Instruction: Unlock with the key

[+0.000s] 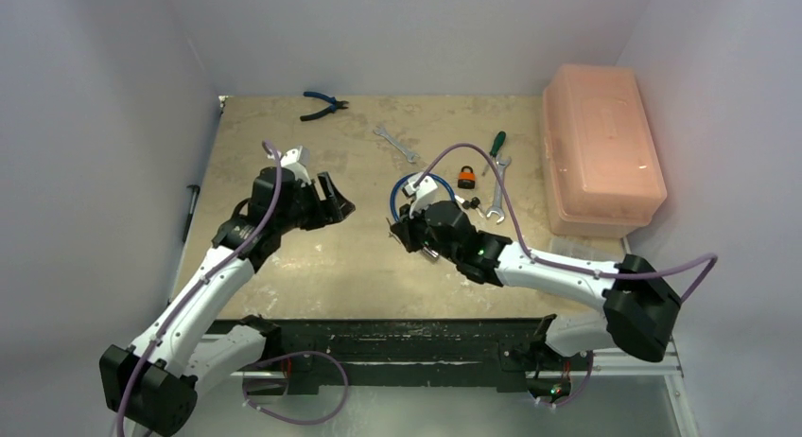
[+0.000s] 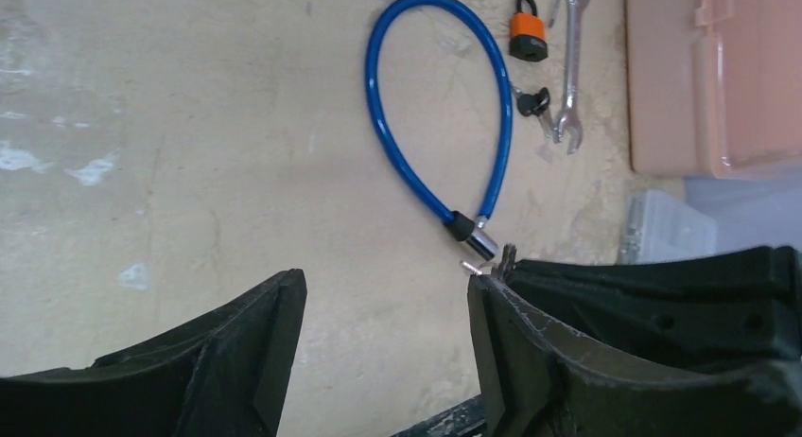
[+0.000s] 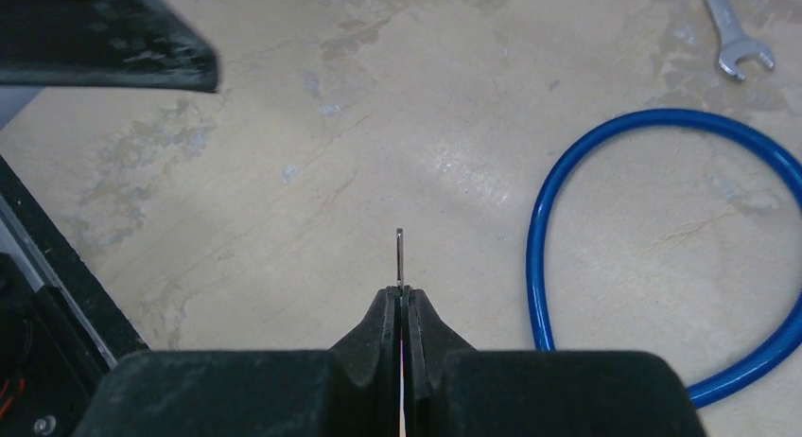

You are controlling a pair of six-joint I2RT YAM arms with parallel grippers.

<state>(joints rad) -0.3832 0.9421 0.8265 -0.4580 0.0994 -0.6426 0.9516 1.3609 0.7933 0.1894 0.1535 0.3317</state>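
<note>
A thin silver key (image 3: 400, 255) sticks out from my right gripper (image 3: 402, 293), which is shut on it. A blue cable lock (image 2: 440, 106) lies looped on the table, its black and chrome lock end (image 2: 475, 235) beneath the right gripper. In the right wrist view the blue cable (image 3: 535, 267) curves past to the right of the key. An orange padlock (image 2: 528, 30) lies further back, with black-headed keys (image 2: 532, 103) near it. My left gripper (image 2: 386, 295) hangs open over bare table, left of the right gripper (image 1: 409, 234), with nothing between its fingers.
A pink plastic box (image 1: 601, 148) fills the back right. Two wrenches (image 1: 395, 144) (image 2: 570, 68), a green-handled screwdriver (image 1: 495, 146) and blue-handled pliers (image 1: 323, 104) lie toward the back. The table's dark front edge (image 3: 57, 267) runs well clear of the right gripper.
</note>
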